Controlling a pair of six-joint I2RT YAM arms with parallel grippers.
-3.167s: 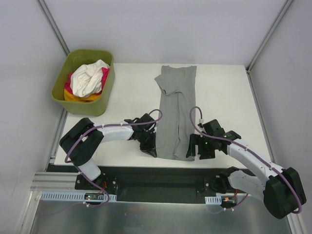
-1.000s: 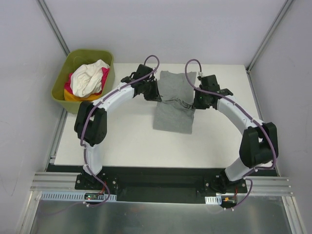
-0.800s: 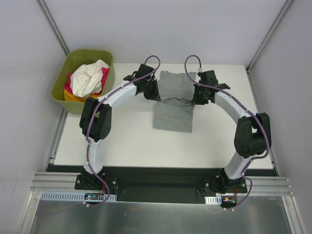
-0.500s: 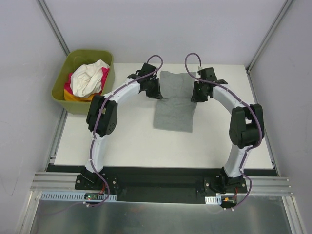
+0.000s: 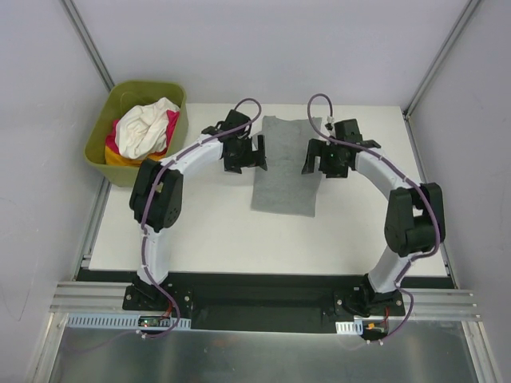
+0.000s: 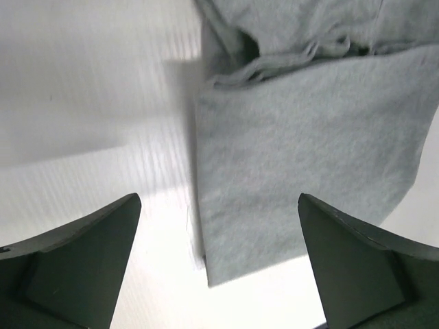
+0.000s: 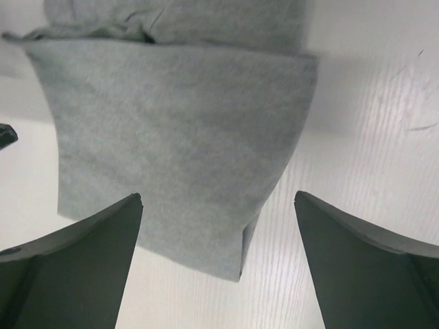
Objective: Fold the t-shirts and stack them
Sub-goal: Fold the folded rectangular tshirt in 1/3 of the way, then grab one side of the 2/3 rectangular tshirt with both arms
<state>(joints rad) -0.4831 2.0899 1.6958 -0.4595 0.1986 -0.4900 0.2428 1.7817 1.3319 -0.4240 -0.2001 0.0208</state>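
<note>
White tabletop (image 5: 207,231) surrounds the folded grey t-shirt (image 5: 286,171); left fingers (image 6: 75,260) and right fingers (image 7: 68,253), spread and released, flank its side edges.

A: Background, quick?
B: White table (image 5: 215,235), pale grey walls (image 5: 279,48), aluminium struts (image 5: 88,44) slanting up at both back corners.
A: Near edge?
B: Black base plate (image 5: 263,299), then a brushed metal sheet (image 5: 255,359). Soft, even light.

T-shirts: 4 by colour. 1 grey t-shirt (image 5: 286,171) on table (image 5: 200,231); 1 white (image 5: 144,128), 1 pink (image 5: 174,124) & 1 orange-yellow (image 5: 128,159) bunched in tub (image 5: 149,175). Tubs: 1. Arms: 2, left arm (image 5: 188,155) + right arm (image 5: 383,171), 2 fingers (image 6: 75,267) ea.
</note>
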